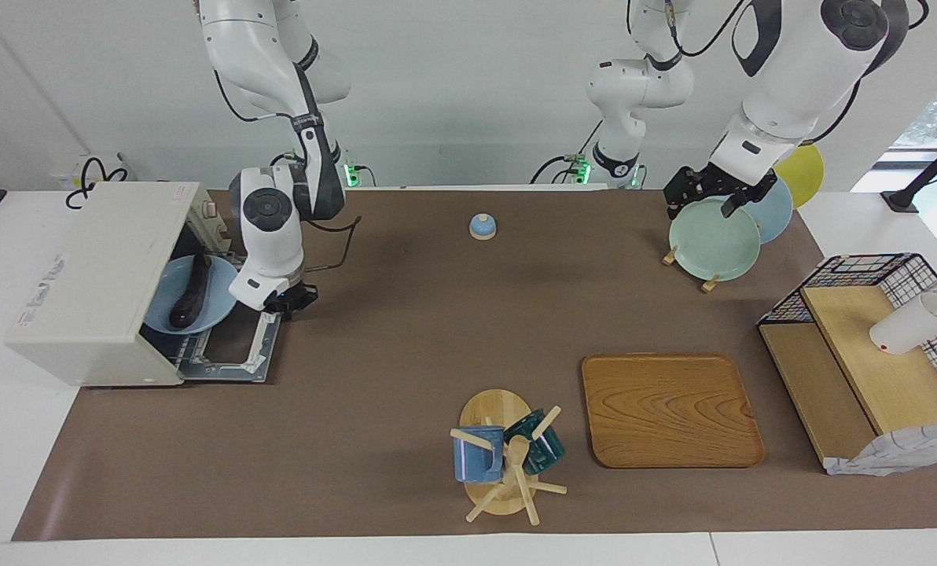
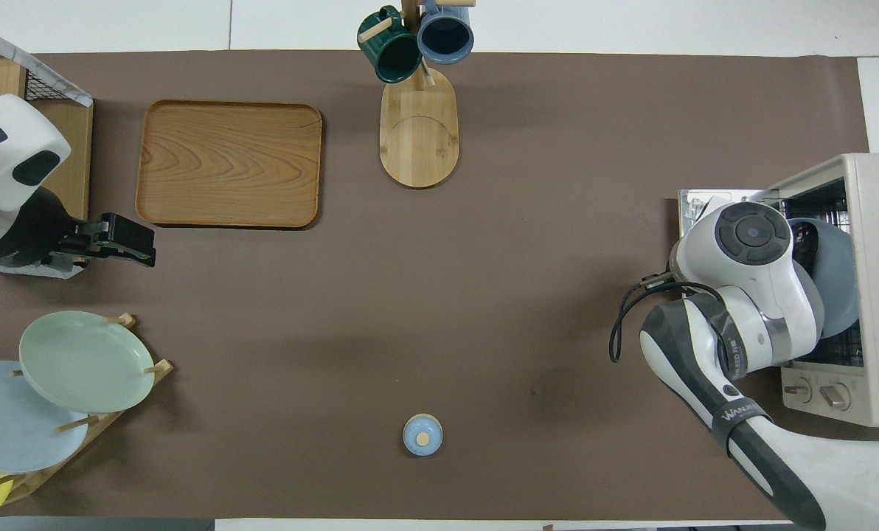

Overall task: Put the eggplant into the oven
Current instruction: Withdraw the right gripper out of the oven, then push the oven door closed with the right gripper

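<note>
Facing view: a cream oven point(image 1: 95, 283) sits at the right arm's end of a brown-covered table point(image 1: 406, 346), its door folded down. Inside, the eggplant point(image 1: 192, 292) lies on a blue plate point(image 1: 215, 308) on the rack. The right gripper point(image 1: 289, 300), jaws pressed together and empty, hangs low over the door's outer edge. The placing looks done; the next move likely calls for lifting the door shut. The left gripper point(image 1: 712, 195), jaws spread, waits over a rack of plates point(image 1: 714, 238). Overhead view: the right arm hides most of the oven point(image 2: 863, 295) mouth; only part of the plate and the eggplant's end show. White walls surround the table.
</note>
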You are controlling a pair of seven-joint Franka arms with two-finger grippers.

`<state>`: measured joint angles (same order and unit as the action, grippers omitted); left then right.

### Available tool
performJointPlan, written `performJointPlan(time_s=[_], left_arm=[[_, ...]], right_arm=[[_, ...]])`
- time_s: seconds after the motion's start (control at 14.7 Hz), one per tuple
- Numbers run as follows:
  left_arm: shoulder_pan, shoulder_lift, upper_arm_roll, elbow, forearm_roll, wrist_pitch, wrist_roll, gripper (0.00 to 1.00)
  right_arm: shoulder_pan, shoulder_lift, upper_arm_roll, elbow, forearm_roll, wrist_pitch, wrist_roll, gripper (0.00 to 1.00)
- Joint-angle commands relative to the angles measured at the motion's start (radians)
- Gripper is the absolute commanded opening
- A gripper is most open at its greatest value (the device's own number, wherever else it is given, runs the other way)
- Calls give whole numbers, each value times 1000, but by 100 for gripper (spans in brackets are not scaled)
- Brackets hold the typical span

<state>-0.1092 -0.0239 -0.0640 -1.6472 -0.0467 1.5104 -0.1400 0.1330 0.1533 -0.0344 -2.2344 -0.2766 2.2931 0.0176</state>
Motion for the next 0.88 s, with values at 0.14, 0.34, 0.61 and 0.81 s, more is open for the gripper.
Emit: performJointPlan(time_s=[0.14, 0.34, 0.61, 0.81], left_arm=[[0, -19, 3, -14, 13, 10, 7, 100], [0, -19, 3, -14, 13, 10, 7, 100], [0, -19, 3, -14, 13, 10, 7, 100], [0, -19, 3, -14, 13, 10, 7, 100]], right_arm=[[-7, -24, 7, 7, -133, -27, -51, 0], [-15, -28, 8, 110, -125, -150, -143, 0], [-55, -76, 8, 194, -108, -283, -270, 0], [-111, -112, 5, 199, -72, -314, -372, 0]])
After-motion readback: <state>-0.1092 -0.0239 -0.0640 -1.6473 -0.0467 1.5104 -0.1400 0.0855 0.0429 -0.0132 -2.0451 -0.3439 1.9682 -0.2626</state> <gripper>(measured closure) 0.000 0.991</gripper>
